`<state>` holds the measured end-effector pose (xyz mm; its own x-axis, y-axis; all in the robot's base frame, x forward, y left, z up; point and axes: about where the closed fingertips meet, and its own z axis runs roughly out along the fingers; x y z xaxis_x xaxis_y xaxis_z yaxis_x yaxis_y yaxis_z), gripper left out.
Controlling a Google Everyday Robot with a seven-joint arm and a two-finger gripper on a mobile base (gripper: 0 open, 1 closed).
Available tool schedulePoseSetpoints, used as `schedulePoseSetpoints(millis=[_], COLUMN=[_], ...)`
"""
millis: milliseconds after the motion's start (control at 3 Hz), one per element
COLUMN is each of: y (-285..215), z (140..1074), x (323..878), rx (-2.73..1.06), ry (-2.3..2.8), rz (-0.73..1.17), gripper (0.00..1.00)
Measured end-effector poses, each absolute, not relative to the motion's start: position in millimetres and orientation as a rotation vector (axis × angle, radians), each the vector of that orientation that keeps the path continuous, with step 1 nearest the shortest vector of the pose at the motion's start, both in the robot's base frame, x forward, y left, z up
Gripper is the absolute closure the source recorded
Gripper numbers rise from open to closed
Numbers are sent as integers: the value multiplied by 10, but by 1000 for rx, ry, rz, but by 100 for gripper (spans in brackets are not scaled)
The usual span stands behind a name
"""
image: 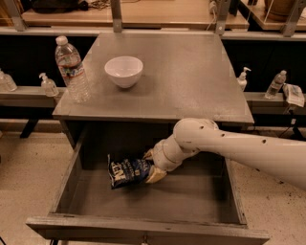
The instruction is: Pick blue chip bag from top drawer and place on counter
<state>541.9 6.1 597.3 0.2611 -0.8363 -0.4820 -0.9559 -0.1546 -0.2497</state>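
The blue chip bag (128, 171), dark navy with white lettering, is in the open top drawer (143, 228), left of its middle. My gripper (151, 165) reaches into the drawer from the right, and its tan fingers (156, 174) are closing on the bag's right end. The bag lies tilted on the drawer floor. The grey counter (191, 81) lies above and behind the drawer. My white arm (239, 148) crosses over the drawer's right side.
A white bowl (124, 71) and a clear water bottle (71, 69) stand on the counter's left part. Small bottles (48, 84) sit on low shelves to the left and right (276, 83). A tan wooden tabletop (158, 14) runs behind.
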Motion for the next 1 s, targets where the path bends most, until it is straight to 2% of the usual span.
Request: schedulePoseSetpoints(millis=[333,1000], y=[1,-227], z=[6142,6996], x=[5342,4997], rx=[-1992,-1860], ry=[1617,1490], rz=[285,146], gripper=[100,100])
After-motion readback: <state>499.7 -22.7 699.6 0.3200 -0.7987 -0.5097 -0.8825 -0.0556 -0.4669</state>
